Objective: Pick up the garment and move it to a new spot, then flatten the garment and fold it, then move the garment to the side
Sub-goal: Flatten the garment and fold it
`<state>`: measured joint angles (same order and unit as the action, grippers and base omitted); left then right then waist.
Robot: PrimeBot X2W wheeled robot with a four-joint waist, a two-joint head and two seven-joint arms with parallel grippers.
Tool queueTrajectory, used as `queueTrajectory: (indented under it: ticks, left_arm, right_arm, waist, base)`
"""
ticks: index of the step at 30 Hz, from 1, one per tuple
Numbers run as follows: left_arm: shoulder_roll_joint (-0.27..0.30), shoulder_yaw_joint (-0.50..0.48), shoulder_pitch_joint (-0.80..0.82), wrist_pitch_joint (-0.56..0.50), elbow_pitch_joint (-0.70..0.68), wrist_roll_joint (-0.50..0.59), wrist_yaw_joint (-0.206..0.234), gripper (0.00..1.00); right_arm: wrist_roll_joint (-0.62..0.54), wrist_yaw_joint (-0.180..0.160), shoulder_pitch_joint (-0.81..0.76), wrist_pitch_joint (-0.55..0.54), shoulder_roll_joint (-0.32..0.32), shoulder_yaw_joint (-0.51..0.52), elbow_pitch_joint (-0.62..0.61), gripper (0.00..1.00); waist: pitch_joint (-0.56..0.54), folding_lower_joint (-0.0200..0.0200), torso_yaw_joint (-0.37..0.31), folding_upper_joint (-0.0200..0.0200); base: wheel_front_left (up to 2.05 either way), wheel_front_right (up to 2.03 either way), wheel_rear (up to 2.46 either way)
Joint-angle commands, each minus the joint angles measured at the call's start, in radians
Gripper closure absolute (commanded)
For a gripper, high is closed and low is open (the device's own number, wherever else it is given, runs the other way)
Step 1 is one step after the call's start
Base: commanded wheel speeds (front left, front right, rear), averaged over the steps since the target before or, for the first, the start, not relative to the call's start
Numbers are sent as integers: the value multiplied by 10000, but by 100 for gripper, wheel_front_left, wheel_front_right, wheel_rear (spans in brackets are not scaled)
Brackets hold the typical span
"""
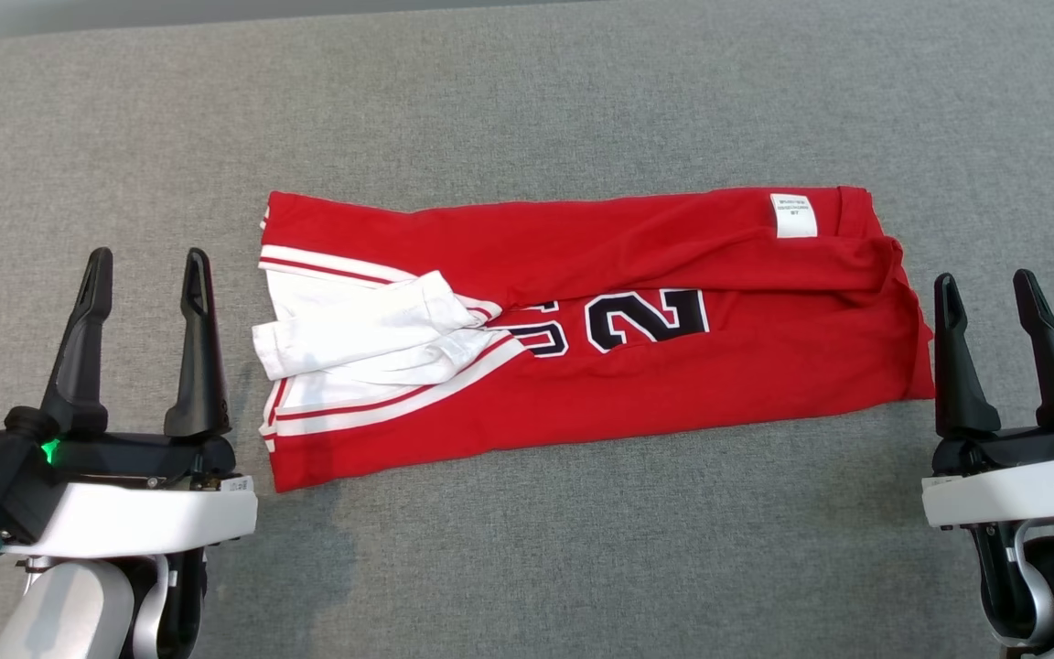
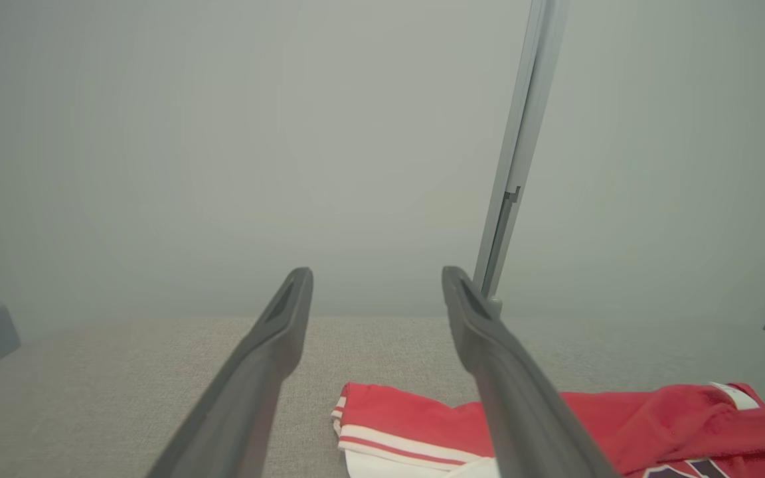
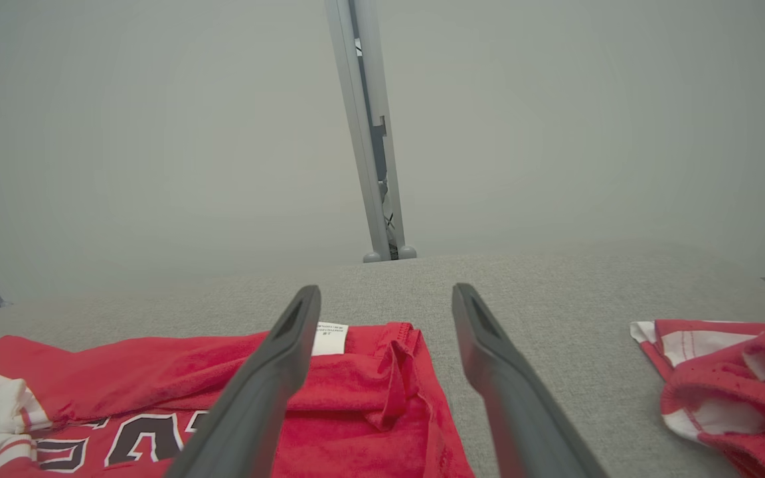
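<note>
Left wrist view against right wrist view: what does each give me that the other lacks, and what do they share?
Left wrist view, not the right one: the left gripper, fingers spread and empty. Right wrist view, not the left one: the right gripper, fingers likewise spread, and a second red-and-white garment lying apart at the right. Shared: the red jersey with its white label, the grey surface and an upright metal post.

Garment label print: illegibly small
</note>
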<state>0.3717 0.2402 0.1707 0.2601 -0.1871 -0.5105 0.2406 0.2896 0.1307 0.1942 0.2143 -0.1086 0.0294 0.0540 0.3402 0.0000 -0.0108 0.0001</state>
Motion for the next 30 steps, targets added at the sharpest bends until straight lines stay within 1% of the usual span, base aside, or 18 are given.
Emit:
queueTrajectory:
  ticks: [1, 6, 9, 13, 18, 23, 27, 28, 30]
  left_arm:
    - [-50, -113, -80, 31, 82, 113, -139, 0]
    - [-230, -232, -123, 31, 351, 318, -395, 0]
    - [-325, -268, -82, 32, 468, 418, -520, 0]
    - [-478, -275, -34, 32, 544, 540, -647, 0]
    - [-667, -222, 172, 32, 587, 585, -785, 0]
    - [-777, -128, 351, 32, 666, 652, -905, 0]
    - [-884, -76, 525, 32, 786, 681, -1007, 0]
    - [-925, -86, 567, 32, 843, 709, -1070, 0]
    - [-951, -91, 595, 32, 852, 718, -1077, 0]
  right_arm:
    - [-81, 0, -82, -57, -6, 48, 22, 0]
    - [-17, 0, -108, -207, 18, 105, 119, 0]
    - [-20, 0, 29, -234, -93, 186, 327, 0]
    - [-5, 0, 385, -209, -120, 410, 874, 0]
    - [156, 0, 1298, -335, -418, 568, 1925, 0]
    - [325, 0, 2135, -548, -747, 282, 3033, 0]
    - [605, 0, 2735, -693, -981, -246, 4083, 0]
    - [764, 0, 2890, -727, -1034, -501, 4502, 0]
    - [895, 0, 2921, -762, -1029, -600, 4674, 0]
  waist:
    - [-72, 0, 42, -1]
    - [-146, 0, 115, -1]
    - [-147, 0, 167, -1]
    - [-90, 0, 262, -1]
    - [196, 0, 426, -1]
    - [521, 0, 571, -1]
    - [751, 0, 674, -1]
    - [814, 0, 701, -1]
    - [837, 0, 708, -1]
  base:
    - [0, 0, 0]
    - [0, 0, 0]
    - [0, 0, 0]
    - [0, 0, 0]
    - [0, 0, 0]
    - [0, 0, 0]
    - [0, 0, 0]
    - [0, 0, 0]
    - [0, 0, 0]
